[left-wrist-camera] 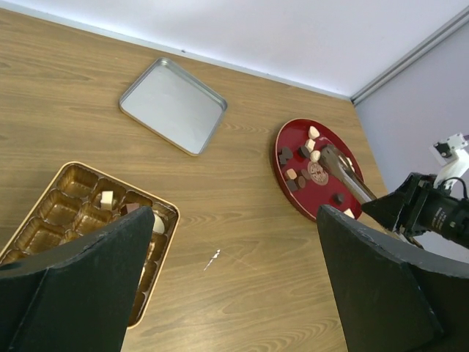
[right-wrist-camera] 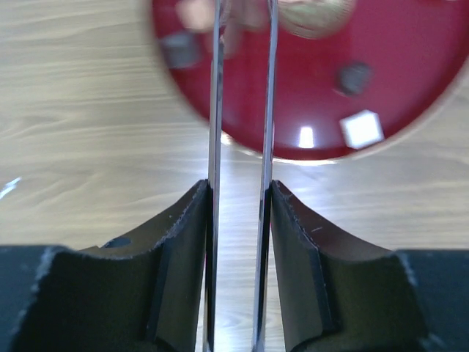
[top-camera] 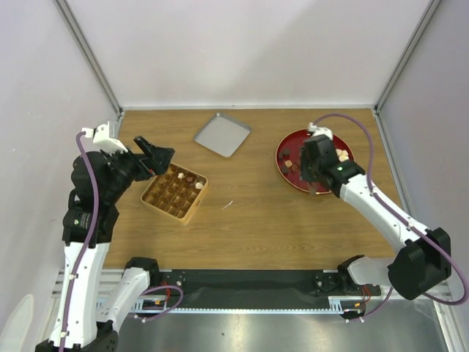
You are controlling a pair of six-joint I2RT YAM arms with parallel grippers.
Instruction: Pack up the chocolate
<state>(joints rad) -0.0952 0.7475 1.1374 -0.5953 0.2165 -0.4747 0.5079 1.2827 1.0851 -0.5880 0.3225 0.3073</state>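
With the right fingers [right-wrist-camera: 176, 249] closed on the metal tongs [right-wrist-camera: 216, 110] above the red plate [right-wrist-camera: 308, 110], where the loose chocolate [right-wrist-camera: 363, 128] lies, lower the tips around one piece and squeeze gently, while the left fingers [left-wrist-camera: 80, 286] hover wide open beside the box [left-wrist-camera: 124, 185].

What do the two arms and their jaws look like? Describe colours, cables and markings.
Both arms, left arm and right arm, have white links with black joints. A purple cable runs loosely along each. The left gripper and right gripper have matte black, wedge-shaped jaws. A small green light glows on the right wrist.
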